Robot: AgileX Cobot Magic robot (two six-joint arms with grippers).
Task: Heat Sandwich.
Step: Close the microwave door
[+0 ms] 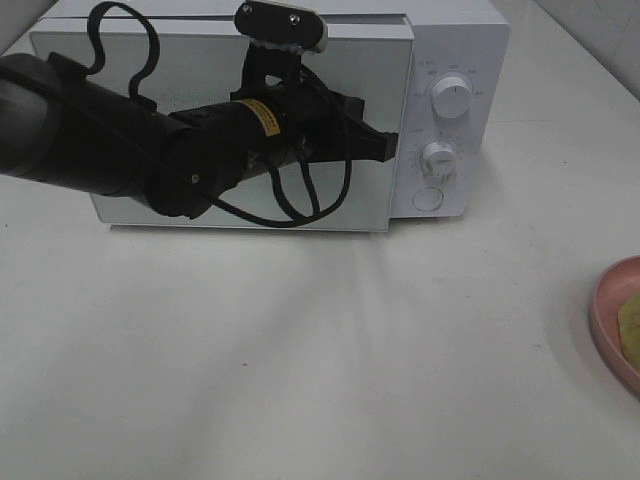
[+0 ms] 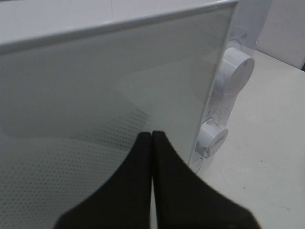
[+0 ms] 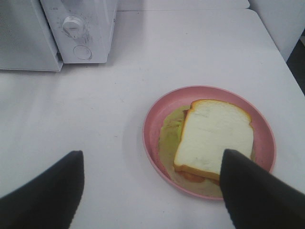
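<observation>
The sandwich [image 3: 214, 136], a white bread slice with tan crust over a yellow-green layer, lies on a round pink plate [image 3: 209, 88] on the table. My right gripper [image 3: 152, 152] hovers over the plate's near side, open, with one finger [image 3: 248, 186] overlapping the bread's corner and nothing gripped. The white microwave [image 1: 455, 60] stands at the back with its door [image 1: 200, 60] slightly ajar. My left gripper [image 1: 392, 146] is shut and empty, its tips [image 2: 151, 138] close to the door's right edge beside the control panel.
The panel carries two knobs [image 1: 450, 98] [image 1: 437, 158] and a round button [image 1: 427, 199]. The plate [image 1: 612, 320] shows only partly at the exterior view's right edge. The left arm [image 1: 120, 150] and its cables cross in front of the door.
</observation>
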